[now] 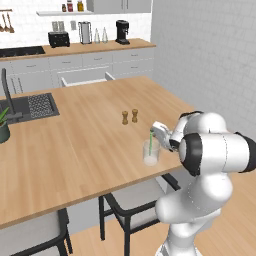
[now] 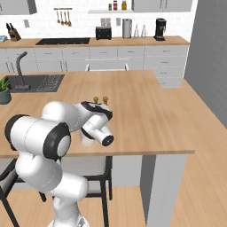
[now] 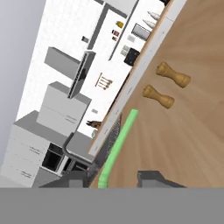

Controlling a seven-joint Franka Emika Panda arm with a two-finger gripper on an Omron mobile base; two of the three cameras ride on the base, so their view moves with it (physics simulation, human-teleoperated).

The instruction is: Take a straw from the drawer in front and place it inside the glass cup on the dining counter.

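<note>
Straw [image 1: 150,142]: thin, slightly bent, bright green stick of even width, plain and unmarked. It stands almost upright inside the glass cup [image 1: 151,152], its lower part seen through the clear wall, its top rising above the rim. In the hand view the straw [image 3: 117,148] runs as a long green bar up from between the finger tips, one square-cut end toward the shakers.

Glass cup: small, clear, colourless cylinder with a whitish base, standing upright on the dining counter [image 1: 80,145] near the edge closest to the robot.

Dining counter: broad, flat, light-brown wood-grain top; a dark sink [image 1: 30,106] is set into its far left part.

Gripper [image 1: 156,129]: just above and beside the top of the straw, at the cup's rim. In the hand view the two dark finger tips [image 3: 153,177] stand on either side of the straw with a gap showing on the right; whether they still touch it cannot be told.

Drawer [image 1: 85,77]: white, shallow, pulled out from the far cabinet run behind the counter, well apart from the cup.

Shakers [image 1: 129,117]: two small brown wooden pieces, upright, side by side on the counter, near the cup on its far side.
</note>
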